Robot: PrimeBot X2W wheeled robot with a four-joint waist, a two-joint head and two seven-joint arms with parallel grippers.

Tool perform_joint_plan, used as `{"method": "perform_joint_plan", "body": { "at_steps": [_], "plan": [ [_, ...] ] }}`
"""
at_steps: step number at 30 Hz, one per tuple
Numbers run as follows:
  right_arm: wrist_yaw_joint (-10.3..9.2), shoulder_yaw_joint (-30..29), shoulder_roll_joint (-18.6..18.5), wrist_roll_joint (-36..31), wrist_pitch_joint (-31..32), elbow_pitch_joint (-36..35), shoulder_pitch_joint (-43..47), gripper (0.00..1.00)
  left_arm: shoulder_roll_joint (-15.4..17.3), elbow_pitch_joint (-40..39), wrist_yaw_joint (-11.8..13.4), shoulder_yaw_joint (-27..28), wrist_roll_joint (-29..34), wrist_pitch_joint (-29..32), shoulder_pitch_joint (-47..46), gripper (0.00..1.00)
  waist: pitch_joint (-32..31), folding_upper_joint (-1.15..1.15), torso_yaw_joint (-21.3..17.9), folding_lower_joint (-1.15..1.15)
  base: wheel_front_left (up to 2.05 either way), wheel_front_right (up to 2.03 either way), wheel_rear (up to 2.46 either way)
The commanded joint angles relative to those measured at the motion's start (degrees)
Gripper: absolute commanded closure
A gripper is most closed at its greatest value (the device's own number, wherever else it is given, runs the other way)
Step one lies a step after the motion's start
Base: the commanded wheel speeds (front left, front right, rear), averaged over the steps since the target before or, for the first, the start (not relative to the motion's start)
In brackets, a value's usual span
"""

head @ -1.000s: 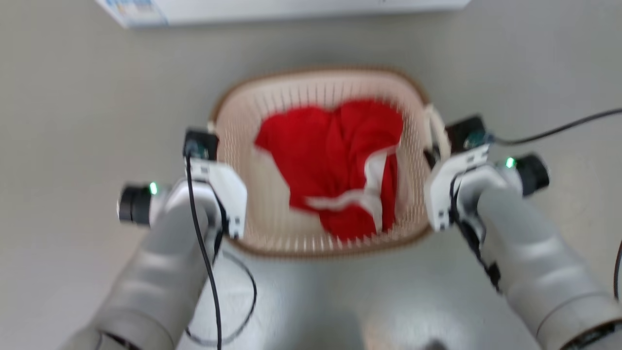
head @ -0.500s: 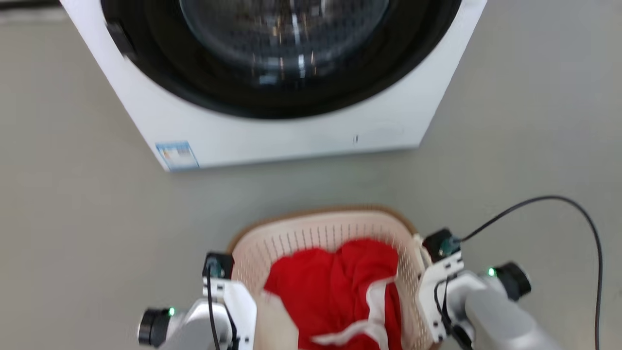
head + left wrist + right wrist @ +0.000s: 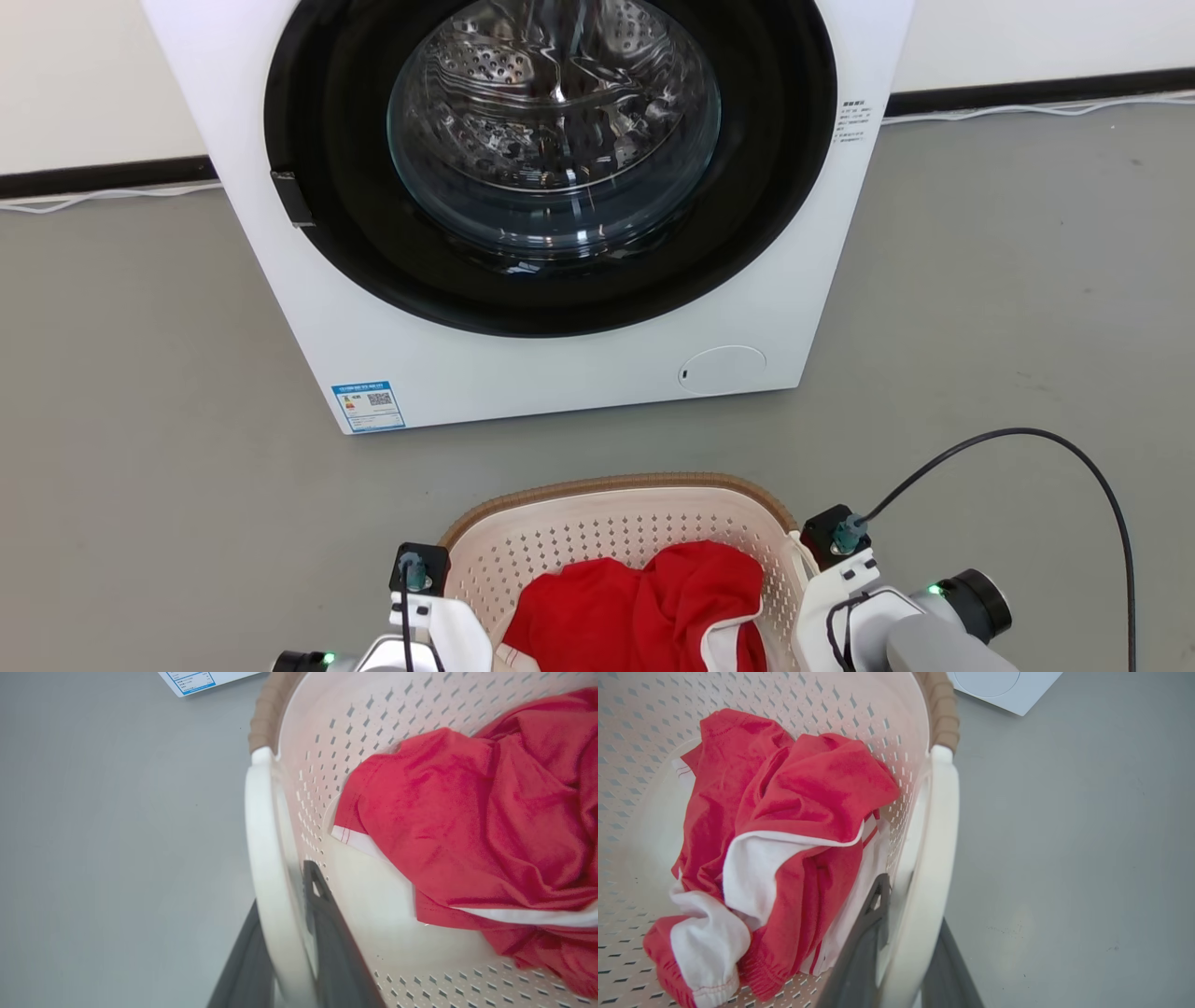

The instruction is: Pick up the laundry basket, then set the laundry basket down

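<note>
The laundry basket (image 3: 616, 523) sits at the bottom middle of the head view, straight in front of the washing machine (image 3: 523, 373). Its far brown rim (image 3: 607, 485) faces the washer's lower front edge, with a band of bare grey floor (image 3: 168, 485) between them. Whether the basket's base touches the floor cannot be told. Open floor spreads to both sides of the basket and the washer, back to the dark skirting along the wall. On the robot's right, a black cable (image 3: 1074, 453) arches over the floor. A crumpled red garment with white trim (image 3: 644, 607) lies inside the basket.

Both arms come up from the lower edge of the head view, one wrist (image 3: 425, 616) tight against the basket's left wall and the other (image 3: 868, 616) against its right.

In the left wrist view, the left gripper (image 3: 284, 891) straddles the white loop handle (image 3: 261, 835). One dark finger is inside the basket wall and one outside, and the fingers (image 3: 327, 933) pinch the handle's band between them. The right gripper (image 3: 910, 905) mirrors this on the opposite handle (image 3: 936, 826). Its fingers (image 3: 864, 947) are pressed against either face of the loop, with the perforated wall and the garment just beside the inner one. Beyond each handle's outer edge lies bare floor.
</note>
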Motion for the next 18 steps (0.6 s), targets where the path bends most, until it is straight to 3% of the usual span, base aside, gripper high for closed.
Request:
{"method": "perform_joint_plan", "body": {
  "at_steps": [1, 18],
  "plan": [
    [1.01, 1.8, 1.6, -0.3, 0.3, -1.9, 0.6, 1.00, 0.6, -1.4, 0.7, 0.5, -0.3, -1.5, -1.6, 1.00, -0.2, 0.00, 0.0, 0.00, 0.00, 0.00, 0.00],
    [1.01, 1.0, 1.6, 0.5, -0.1, -0.5, -0.3, 1.00, 0.6, -1.3, 1.0, -2.9, -5.0, -1.9, -1.0, 1.00, -1.7, 0.00, 0.2, 0.00, 0.00, 0.00, 0.00]
  ]
}}
